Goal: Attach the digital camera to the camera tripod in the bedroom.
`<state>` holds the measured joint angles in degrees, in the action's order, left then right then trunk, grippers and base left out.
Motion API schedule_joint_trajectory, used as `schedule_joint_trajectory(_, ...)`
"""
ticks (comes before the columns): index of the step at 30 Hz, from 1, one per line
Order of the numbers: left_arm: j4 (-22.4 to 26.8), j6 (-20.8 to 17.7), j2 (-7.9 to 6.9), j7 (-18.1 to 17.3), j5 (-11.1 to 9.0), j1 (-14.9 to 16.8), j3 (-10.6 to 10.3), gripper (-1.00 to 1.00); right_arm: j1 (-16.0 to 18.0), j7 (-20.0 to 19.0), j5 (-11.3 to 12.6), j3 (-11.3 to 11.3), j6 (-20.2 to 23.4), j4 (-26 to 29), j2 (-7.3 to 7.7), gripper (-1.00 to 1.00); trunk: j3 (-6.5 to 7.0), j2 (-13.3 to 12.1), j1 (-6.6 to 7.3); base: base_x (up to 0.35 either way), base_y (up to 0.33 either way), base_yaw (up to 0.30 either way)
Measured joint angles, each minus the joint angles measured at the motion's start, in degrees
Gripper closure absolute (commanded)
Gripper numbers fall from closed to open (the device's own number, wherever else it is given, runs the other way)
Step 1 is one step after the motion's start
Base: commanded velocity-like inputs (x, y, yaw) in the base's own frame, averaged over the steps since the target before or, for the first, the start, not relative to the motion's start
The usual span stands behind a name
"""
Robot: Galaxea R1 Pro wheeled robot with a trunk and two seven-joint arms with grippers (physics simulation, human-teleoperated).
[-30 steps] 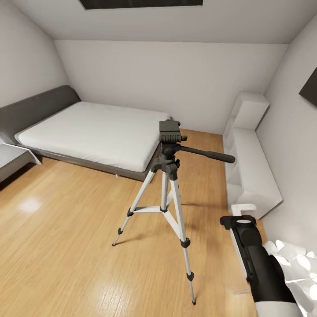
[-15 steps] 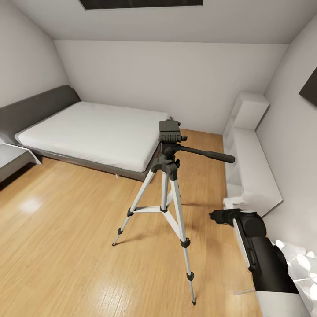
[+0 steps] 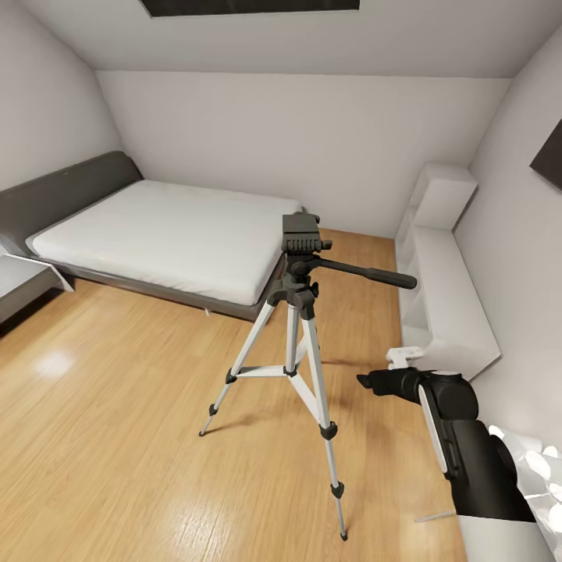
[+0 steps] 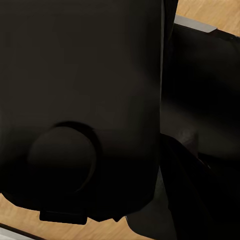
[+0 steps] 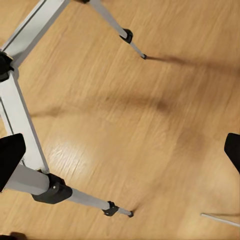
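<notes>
We see the camera tripod (image 3: 295, 328) standing upright on the light wood floor (image 3: 117, 437) of the bedroom, near the grey bed (image 3: 156, 234). Our right gripper (image 3: 367, 382) hangs just right of its legs, fingers spread and grasping nothing. Our left gripper's state we cannot tell; dark shapes crowd its wrist view.
</notes>
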<state>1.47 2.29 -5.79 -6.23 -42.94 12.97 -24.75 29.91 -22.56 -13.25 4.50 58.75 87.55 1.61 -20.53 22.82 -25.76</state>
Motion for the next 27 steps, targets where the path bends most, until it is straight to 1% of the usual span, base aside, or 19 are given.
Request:
schedule_joint_trajectory(4,0.0,0.0,0.00,0.0,0.0,0.0,0.0,1.00,0.0,-1.9,0.0,0.7,0.0,0.1,0.04,-1.00,0.00,0.0,0.00,0.000,0.000,0.000)
schedule_joint_trajectory(11,0.0,0.0,0.00,0.0,0.0,0.0,0.0,1.00,0.0,-3.0,-0.2,0.7,-0.1,0.1,0.06,-1.00,0.00,0.0,0.00,0.000,0.000,0.000)
schedule_joint_trajectory(18,0.0,0.0,0.00,0.0,0.0,0.0,0.0,1.00,0.0,-3.2,-0.3,0.8,0.0,0.0,0.01,-1.00,0.00,0.0,0.00,0.000,0.000,0.000)
schedule_joint_trajectory(20,0.2,-0.1,-0.04,0.0,-0.1,-0.1,-0.2,1.00,0.0,-2.6,-0.9,1.1,0.2,-0.1,0.00,-1.00,0.00,0.0,0.00,0.000,0.000,0.000)
schedule_joint_trajectory(27,0.2,-0.1,-0.07,0.0,-0.1,-0.1,-0.2,1.00,0.0,-2.5,-0.9,1.2,0.3,-0.1,0.14,-1.00,0.00,0.0,0.00,0.000,0.000,0.000)
